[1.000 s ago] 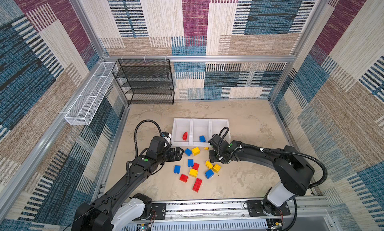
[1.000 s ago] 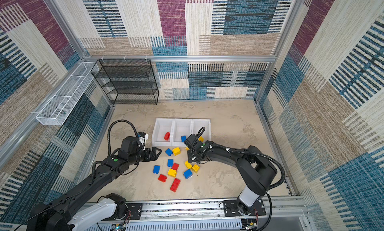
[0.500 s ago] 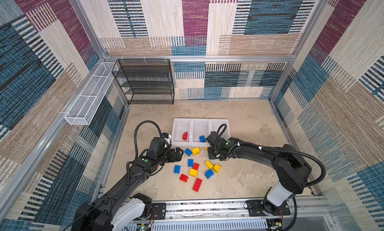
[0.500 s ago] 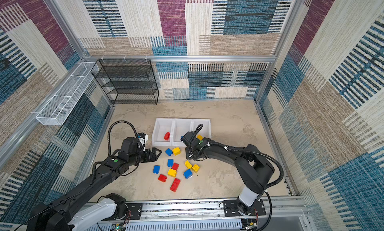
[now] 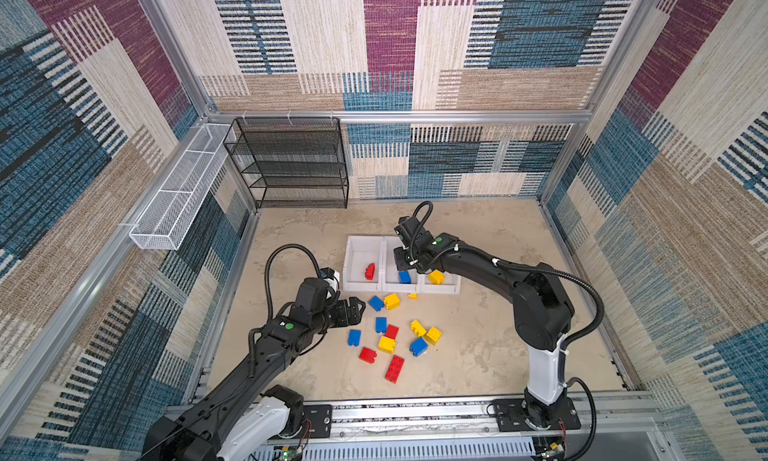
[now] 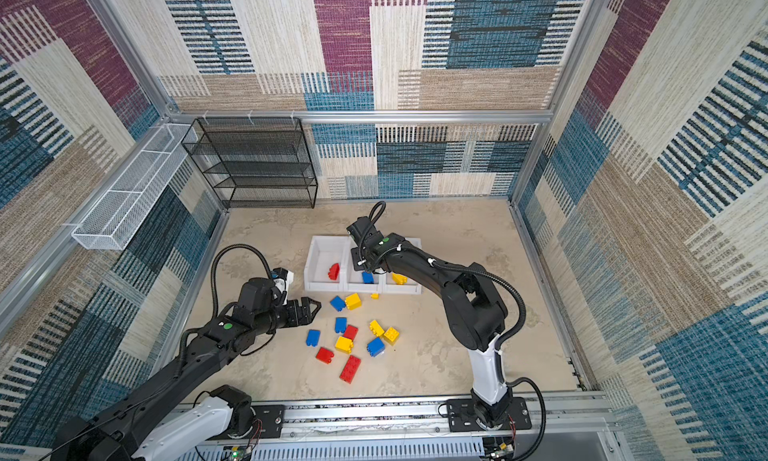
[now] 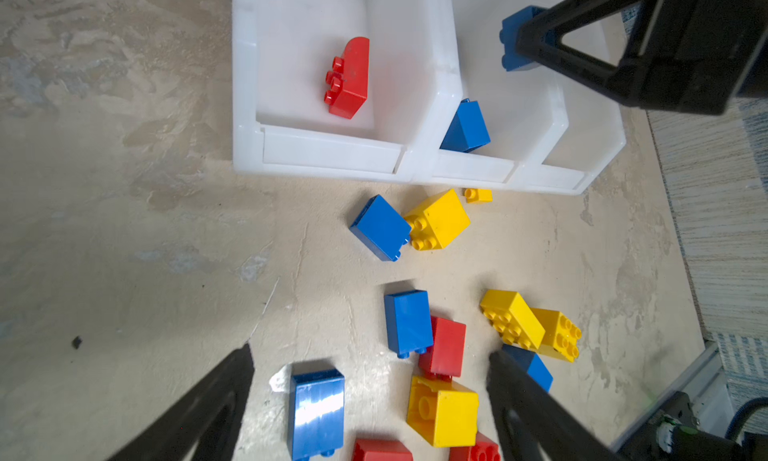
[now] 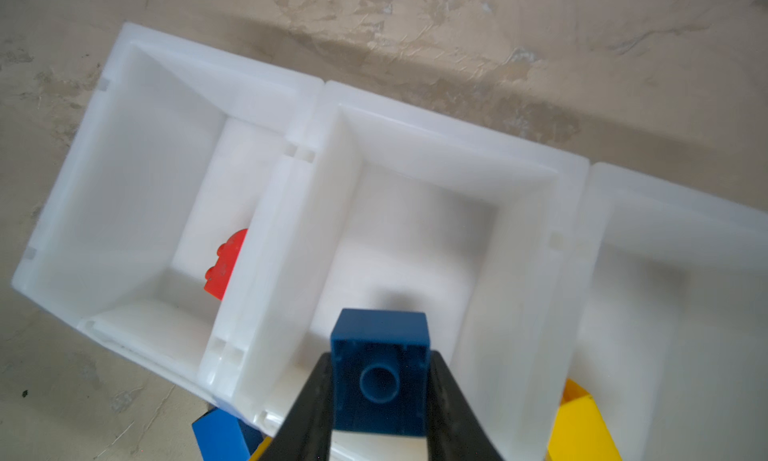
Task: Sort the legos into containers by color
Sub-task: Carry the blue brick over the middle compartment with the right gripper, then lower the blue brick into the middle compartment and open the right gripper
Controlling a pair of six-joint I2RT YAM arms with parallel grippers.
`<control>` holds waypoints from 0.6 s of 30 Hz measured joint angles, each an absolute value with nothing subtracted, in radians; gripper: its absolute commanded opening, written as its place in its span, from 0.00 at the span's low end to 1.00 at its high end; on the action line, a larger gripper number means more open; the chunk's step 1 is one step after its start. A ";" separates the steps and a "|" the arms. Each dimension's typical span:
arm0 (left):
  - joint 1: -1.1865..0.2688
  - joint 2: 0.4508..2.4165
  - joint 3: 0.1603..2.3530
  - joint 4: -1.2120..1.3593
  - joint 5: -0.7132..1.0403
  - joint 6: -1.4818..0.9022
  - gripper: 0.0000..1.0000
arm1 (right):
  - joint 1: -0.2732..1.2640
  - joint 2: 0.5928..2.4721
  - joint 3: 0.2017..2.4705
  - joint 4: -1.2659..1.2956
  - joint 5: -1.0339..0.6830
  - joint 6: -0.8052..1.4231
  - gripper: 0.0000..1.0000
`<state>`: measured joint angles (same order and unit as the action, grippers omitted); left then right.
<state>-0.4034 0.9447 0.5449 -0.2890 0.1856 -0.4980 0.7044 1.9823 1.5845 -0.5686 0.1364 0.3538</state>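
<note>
Three white bins (image 5: 361, 241) stand in a row. The left one holds a red lego (image 5: 369, 271), the middle one a blue lego (image 5: 404, 277), the right one a yellow lego (image 5: 436, 277). My right gripper (image 8: 380, 355) is shut on a dark blue lego (image 8: 380, 371) above the middle bin (image 8: 415, 230); the left wrist view shows it there too (image 7: 509, 39). Several red, blue and yellow legos (image 5: 390, 342) lie loose on the floor in front of the bins. My left gripper (image 7: 370, 351) hangs open over their left edge (image 6: 311, 307), holding nothing.
A black wire shelf (image 5: 291, 164) stands at the back left. A white wire basket (image 5: 178, 197) hangs on the left wall. A small yellow piece (image 7: 478, 195) lies against the bins' front wall. The arms' mounting rail (image 5: 415, 413) runs along the front.
My right gripper has moved from beside the loose legos back and up over the middle bin, with the blue lego in it. The left arm has barely moved.
</note>
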 measured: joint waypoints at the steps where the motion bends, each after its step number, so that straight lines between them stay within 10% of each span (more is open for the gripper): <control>1: -0.404 0.940 0.541 -0.290 0.186 -0.501 0.91 | 0.704 1.990 1.584 -0.570 0.129 0.350 0.37; 18: -0.430 0.944 0.522 -0.315 0.184 -0.531 0.86 | 0.683 1.953 1.578 -0.572 0.103 0.325 0.58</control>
